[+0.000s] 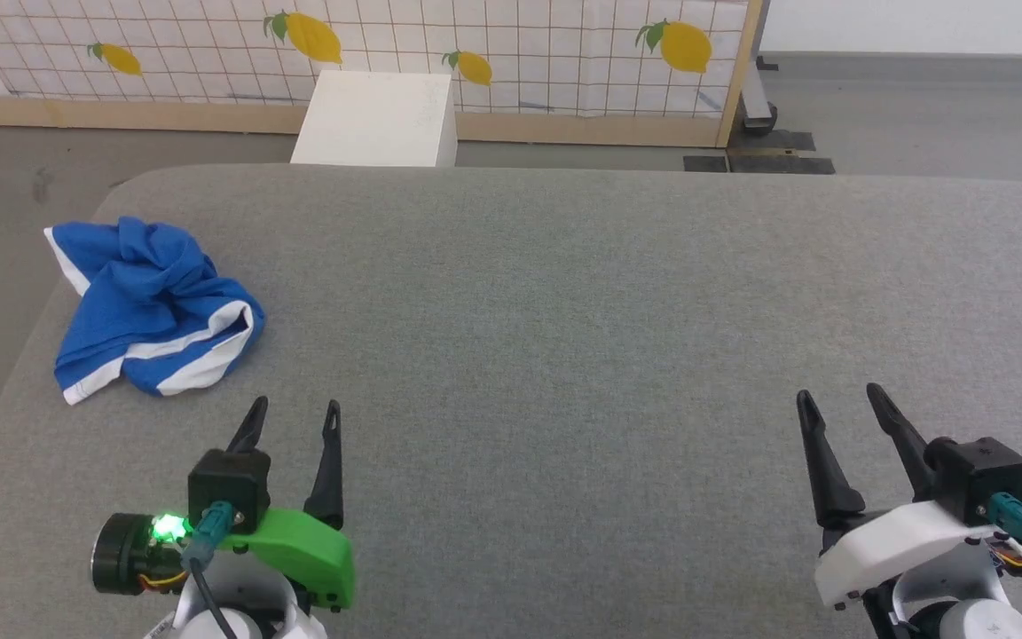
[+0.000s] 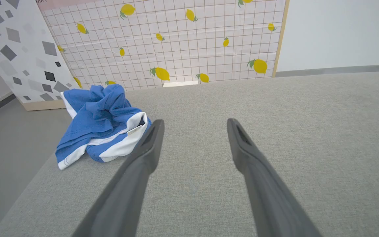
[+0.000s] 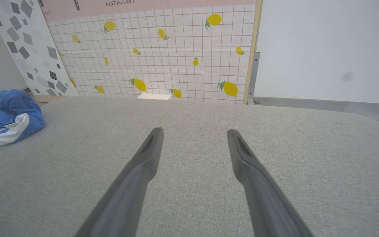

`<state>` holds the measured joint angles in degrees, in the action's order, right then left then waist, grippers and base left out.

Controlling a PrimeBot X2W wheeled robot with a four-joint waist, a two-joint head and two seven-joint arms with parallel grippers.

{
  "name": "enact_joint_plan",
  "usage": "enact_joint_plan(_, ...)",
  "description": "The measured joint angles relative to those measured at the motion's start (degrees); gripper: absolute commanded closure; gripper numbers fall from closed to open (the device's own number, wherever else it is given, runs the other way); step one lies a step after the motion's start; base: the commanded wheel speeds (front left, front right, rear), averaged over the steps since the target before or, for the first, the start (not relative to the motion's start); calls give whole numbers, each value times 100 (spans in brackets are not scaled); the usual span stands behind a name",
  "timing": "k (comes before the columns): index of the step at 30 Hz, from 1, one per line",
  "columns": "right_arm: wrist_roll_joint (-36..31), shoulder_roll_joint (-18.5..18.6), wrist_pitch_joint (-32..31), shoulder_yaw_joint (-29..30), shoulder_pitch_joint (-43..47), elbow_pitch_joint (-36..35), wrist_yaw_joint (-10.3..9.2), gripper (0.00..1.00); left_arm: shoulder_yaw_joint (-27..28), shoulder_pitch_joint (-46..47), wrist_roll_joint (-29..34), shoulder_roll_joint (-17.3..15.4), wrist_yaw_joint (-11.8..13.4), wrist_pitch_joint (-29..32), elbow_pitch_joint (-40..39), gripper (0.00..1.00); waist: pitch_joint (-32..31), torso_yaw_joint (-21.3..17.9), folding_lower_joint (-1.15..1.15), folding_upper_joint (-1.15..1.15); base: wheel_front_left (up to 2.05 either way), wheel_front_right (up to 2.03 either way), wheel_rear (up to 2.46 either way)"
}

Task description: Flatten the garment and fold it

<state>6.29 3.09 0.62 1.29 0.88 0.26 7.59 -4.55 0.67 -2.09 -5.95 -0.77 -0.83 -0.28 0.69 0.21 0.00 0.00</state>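
The garment (image 1: 149,304) lies crumpled in a heap at the far left edge of the grey padded table (image 1: 564,311); it is bright blue with white stripe trim. In the left wrist view the garment (image 2: 100,121) sits just left of and beyond my fingers. It is small at the left edge of the right wrist view, the garment (image 3: 12,117). My left gripper (image 1: 295,413) hovers open near the front left, a short way in front of the heap and apart from it. At the front right my right gripper (image 1: 837,398) is open and holds nothing.
A white box (image 1: 378,120) stands on the floor behind the table's far edge. Behind it runs a lemon-print tiled panel (image 1: 475,44) with a wooden frame. The table's left edge (image 1: 23,355) drops to grey floor right beside the heap.
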Motion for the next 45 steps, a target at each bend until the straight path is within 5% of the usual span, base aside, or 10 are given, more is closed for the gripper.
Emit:
enact_joint_plan(18, -2, 21, 89, -452, 4, -27, 0, 0, -111, 23, -42, -255, 7, 1, 58, 0, 15, 470, 0, 0, 0, 0, 0)
enact_joint_plan(45, 435, 149, 89, -806, 115, -98, -1, 0, -316, 186, -25, -536, 212, -179, 305, 0, -54, 2284, 0, 0, 0, 0, 0)
